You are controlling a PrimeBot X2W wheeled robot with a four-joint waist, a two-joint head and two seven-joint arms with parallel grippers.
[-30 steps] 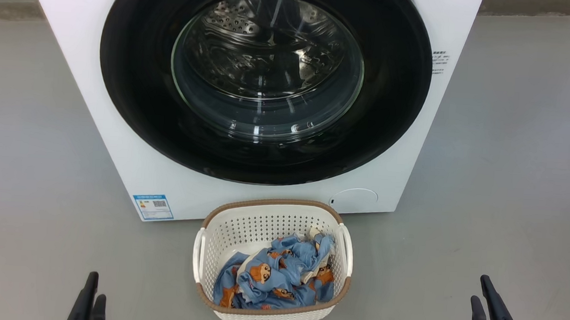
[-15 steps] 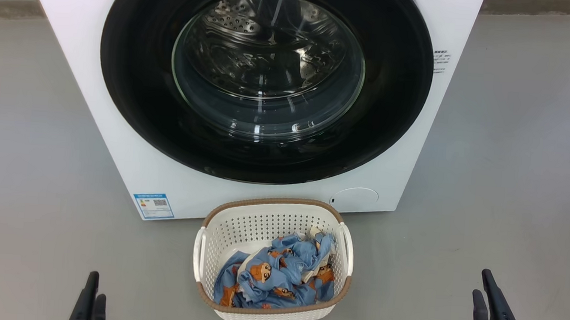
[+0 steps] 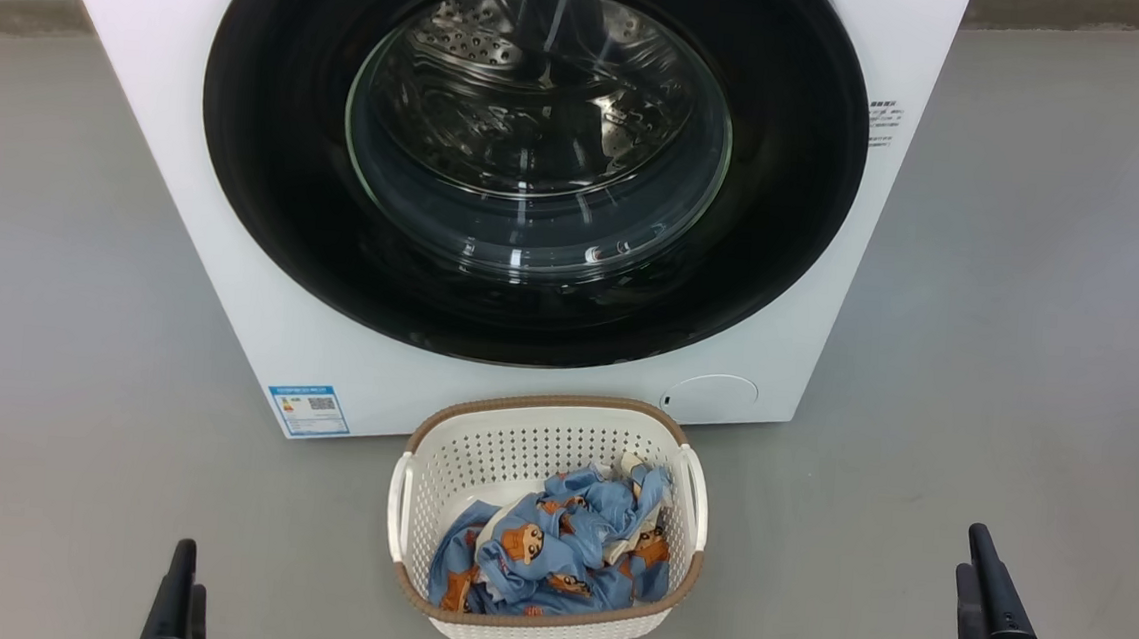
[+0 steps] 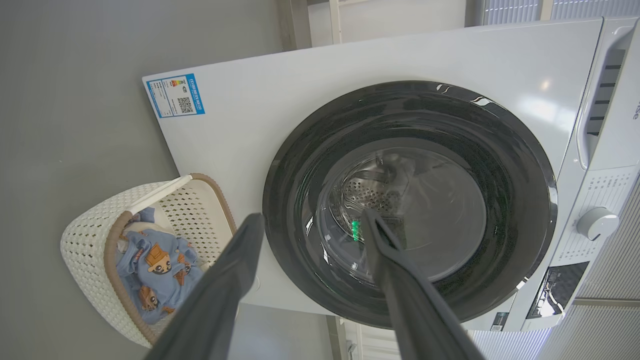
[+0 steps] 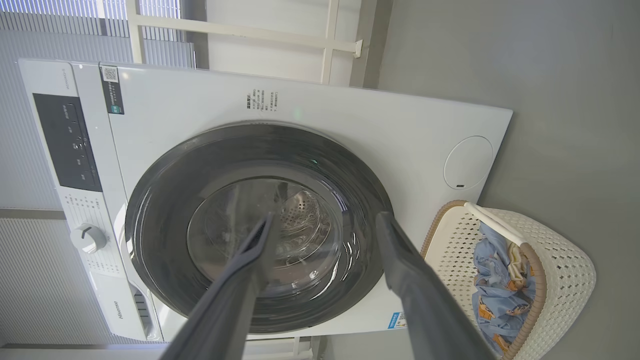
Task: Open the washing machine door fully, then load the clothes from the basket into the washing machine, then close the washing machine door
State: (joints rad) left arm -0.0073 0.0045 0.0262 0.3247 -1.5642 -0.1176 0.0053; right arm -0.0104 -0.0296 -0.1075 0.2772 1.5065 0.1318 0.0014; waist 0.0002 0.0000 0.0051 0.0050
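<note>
The washing machine door (image 3: 271,138) is closed flat against the white washing machine (image 3: 187,193), so I see the steel drum (image 3: 536,87) only through its glass. The basket (image 3: 552,429) stands on the floor (image 3: 1033,292) just in front of the machine, under the door. The clothes (image 3: 553,549) lie crumpled inside it, I think so that the way to the drum is short. The left claw (image 3: 190,569) and the right claw (image 3: 972,550) wait low on either side of the basket, well apart from it. Each has its fingers spread and holds nothing. Both point toward the door, probably because opening it is the first step. Where the door's handle is, I cannot tell.
</note>
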